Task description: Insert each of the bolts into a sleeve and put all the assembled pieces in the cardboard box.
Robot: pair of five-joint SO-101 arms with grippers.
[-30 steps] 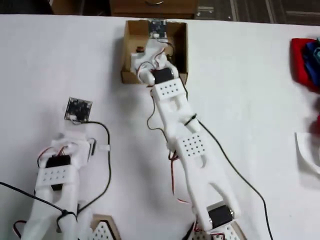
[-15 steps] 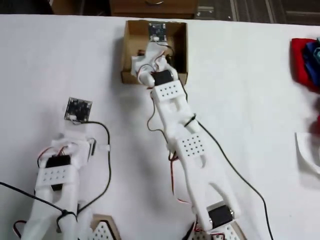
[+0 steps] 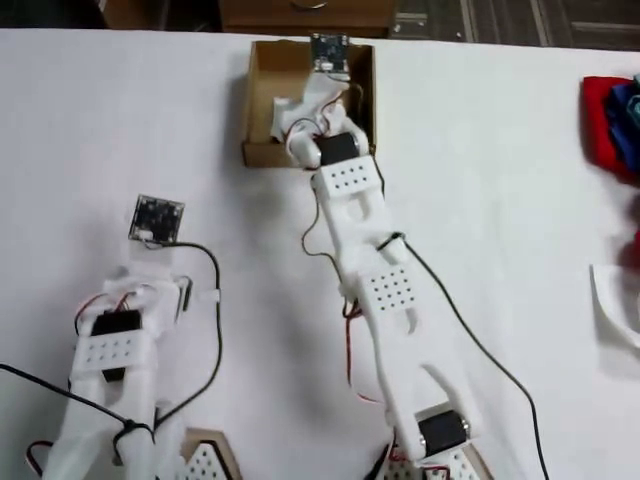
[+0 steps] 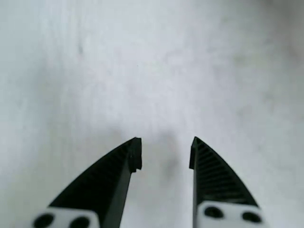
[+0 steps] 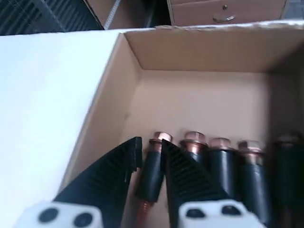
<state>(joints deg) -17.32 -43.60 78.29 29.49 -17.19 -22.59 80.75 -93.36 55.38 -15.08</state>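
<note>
Over on the left, the left arm (image 3: 110, 350) sits folded back near the front edge of the white surface (image 3: 500, 150), its wrist bent so that it looks straight down. The left fingers (image 4: 111, 183) are released, spread apart with nothing between them, and hang just above the bare surface.

Toward the middle, the right arm (image 3: 385, 290) is stretched out long from its base at the front edge, leaning slightly left and reaching all the way to the cardboard box (image 3: 262, 70) at the far side. Its wrist dips over the box's near wall. Inside, the right fingers (image 5: 109, 180) are slightly apart and empty above a black sleeve (image 5: 153, 173) with a copper bolt (image 5: 160, 138) through it, the bolt head poking out just past the fingertips. That piece stands tilted at the left end of a row of assembled pieces (image 5: 223, 164), close to the box's left wall, with the four others lined up side by side to its right on the box floor.

At the far right edge lie a red cloth (image 3: 610, 115) and a white curved object (image 3: 612, 310), well apart from both arms.
</note>
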